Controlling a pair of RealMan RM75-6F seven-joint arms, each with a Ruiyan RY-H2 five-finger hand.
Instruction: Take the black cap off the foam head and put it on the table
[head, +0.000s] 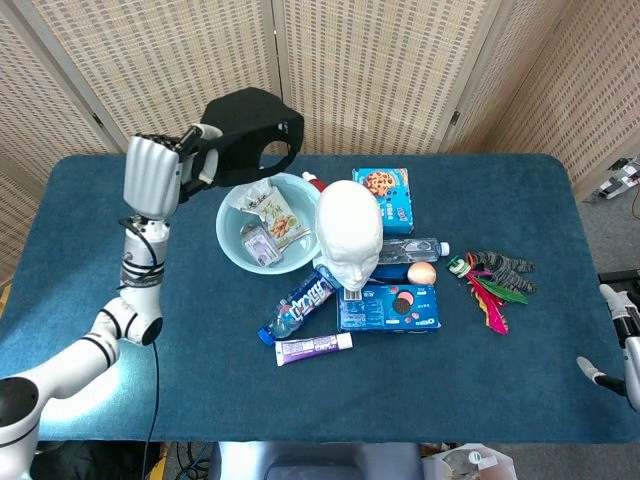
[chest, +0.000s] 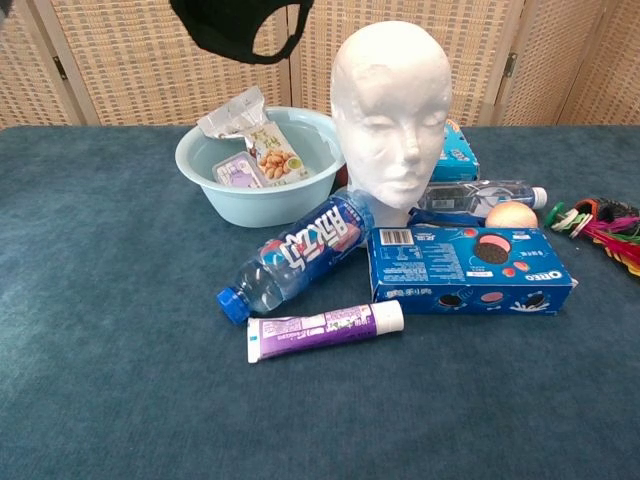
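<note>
The black cap (head: 248, 135) hangs in the air above the table's back left, held by my left hand (head: 155, 175) at its left edge. In the chest view only the cap's lower part (chest: 243, 30) shows at the top edge; the hand itself is out of that frame. The white foam head (head: 349, 235) stands bare and upright at the table's middle, also clear in the chest view (chest: 391, 115). Of my right arm only a small piece shows at the right edge (head: 622, 350); its hand is partly seen.
A light blue bowl (head: 232, 231) with snack packets sits left of the head. In front lie a drink bottle (head: 303, 299), a purple tube (head: 314, 346) and a blue cookie box (head: 390, 307). Another box (head: 382, 192), a water bottle (head: 410, 249), an egg-like ball (head: 422, 272) and feathers (head: 493, 283) lie right.
</note>
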